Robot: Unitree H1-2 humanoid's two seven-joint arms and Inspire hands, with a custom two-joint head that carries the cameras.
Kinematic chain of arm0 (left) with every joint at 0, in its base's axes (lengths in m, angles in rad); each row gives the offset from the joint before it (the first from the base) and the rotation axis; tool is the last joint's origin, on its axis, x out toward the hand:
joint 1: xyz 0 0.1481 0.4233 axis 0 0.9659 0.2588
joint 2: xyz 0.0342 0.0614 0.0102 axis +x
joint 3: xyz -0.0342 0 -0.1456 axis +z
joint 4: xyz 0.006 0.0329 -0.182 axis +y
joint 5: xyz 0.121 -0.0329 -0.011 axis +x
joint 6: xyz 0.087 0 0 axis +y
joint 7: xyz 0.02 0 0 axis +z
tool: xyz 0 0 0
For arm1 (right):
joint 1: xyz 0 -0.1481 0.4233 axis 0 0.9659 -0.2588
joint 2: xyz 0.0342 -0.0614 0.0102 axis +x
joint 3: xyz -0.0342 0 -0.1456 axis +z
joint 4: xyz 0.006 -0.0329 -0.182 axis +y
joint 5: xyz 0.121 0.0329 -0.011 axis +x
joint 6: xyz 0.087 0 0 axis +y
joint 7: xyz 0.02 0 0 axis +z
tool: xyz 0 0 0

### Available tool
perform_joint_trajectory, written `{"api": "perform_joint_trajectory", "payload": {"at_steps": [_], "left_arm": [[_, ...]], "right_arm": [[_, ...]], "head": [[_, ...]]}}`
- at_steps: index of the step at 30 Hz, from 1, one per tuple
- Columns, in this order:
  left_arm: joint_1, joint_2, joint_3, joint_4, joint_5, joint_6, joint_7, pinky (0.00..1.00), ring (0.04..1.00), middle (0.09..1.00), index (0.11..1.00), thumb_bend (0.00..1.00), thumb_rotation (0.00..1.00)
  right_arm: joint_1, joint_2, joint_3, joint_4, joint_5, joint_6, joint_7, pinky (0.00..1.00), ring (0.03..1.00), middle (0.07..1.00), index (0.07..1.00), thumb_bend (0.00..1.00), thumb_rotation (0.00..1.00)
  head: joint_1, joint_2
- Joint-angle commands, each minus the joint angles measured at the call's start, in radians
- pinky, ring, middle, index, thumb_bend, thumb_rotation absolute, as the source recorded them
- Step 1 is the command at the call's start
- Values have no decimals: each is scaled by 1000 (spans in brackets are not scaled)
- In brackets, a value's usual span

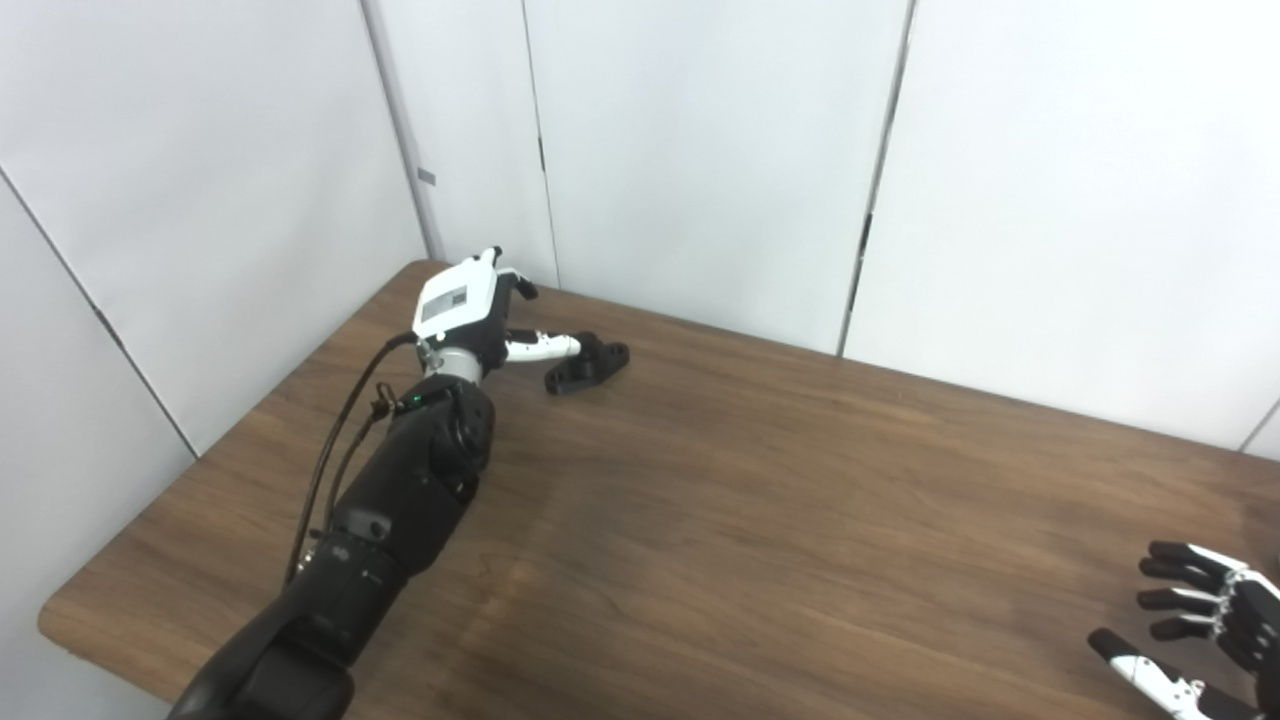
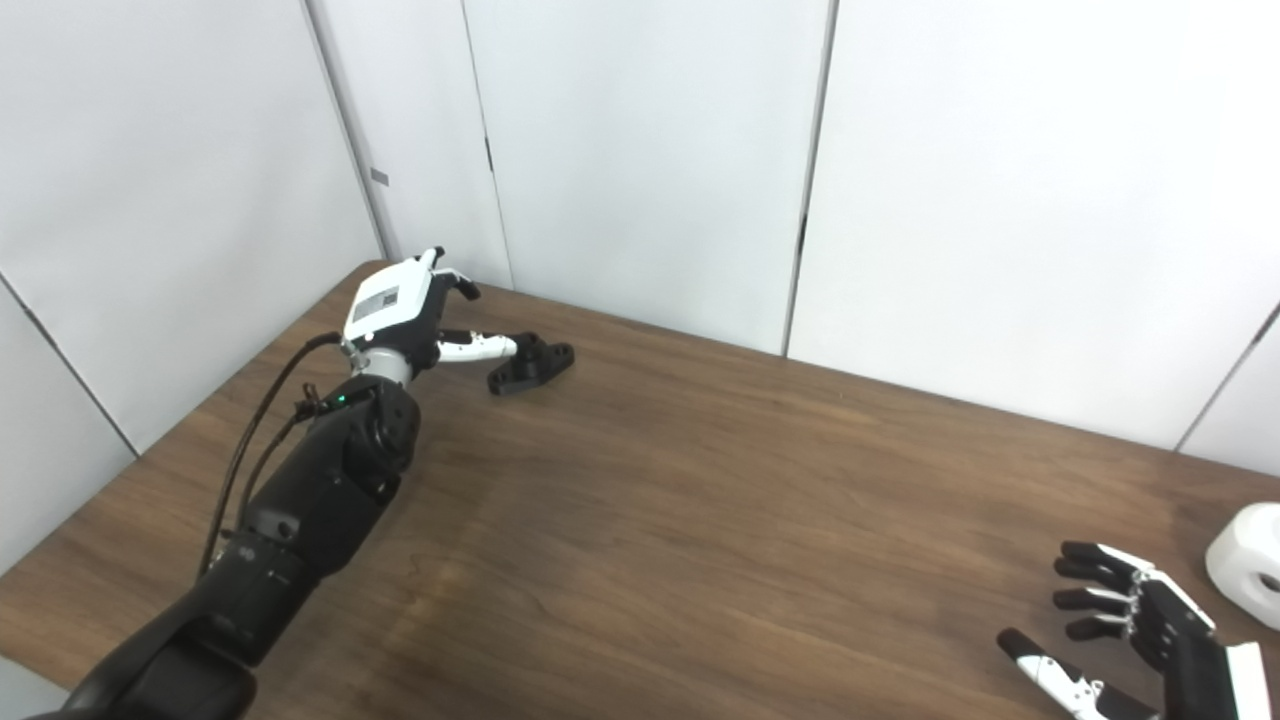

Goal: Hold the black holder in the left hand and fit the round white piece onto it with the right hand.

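The black holder point(image 1: 588, 363) lies on the brown table point(image 1: 760, 500) near its far left corner. My left hand point(image 1: 480, 310) is stretched out to it, fingers apart, with the thumb tip against the holder's left end; it does not grip it. The round white piece point(image 2: 1248, 566) stands at the table's right edge, seen only in the right eye view. My right hand point(image 2: 1130, 630) is open and empty, fingers spread, just left of the white piece and apart from it.
White wall panels point(image 1: 700, 150) stand close behind the table's far edge and along its left side. The table's left front corner point(image 1: 60, 620) is rounded.
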Motion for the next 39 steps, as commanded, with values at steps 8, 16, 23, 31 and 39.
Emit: {"api": "perform_joint_trajectory", "payload": {"at_steps": [8,16,23,31,39], "left_arm": [[-26,60,-42,-30,0,-7,-58,1000,1000,1000,751,1000,566],[-25,46,-65,-1,-7,-19,-57,999,1000,1000,752,1000,493],[-39,40,-91,40,-3,-22,-59,1000,1000,1000,758,1000,421],[-51,45,-146,104,47,-44,10,1000,1000,1000,740,1000,408],[-60,49,-153,136,52,-40,25,1000,1000,1000,745,1000,421]], "right_arm": [[-18,4,-2,-34,7,-22,-6,457,575,659,662,536,0],[-15,3,-3,-43,3,-13,-4,463,579,660,665,537,0],[-15,4,-1,-46,6,-9,0,471,586,664,666,540,0],[-17,2,-2,-31,1,-15,-6,470,588,666,668,545,0],[-15,0,-2,-21,6,-29,-5,470,588,668,670,542,0]], "head": [[-6,4],[-7,11],[-6,12],[-4,10],[-2,12]]}}
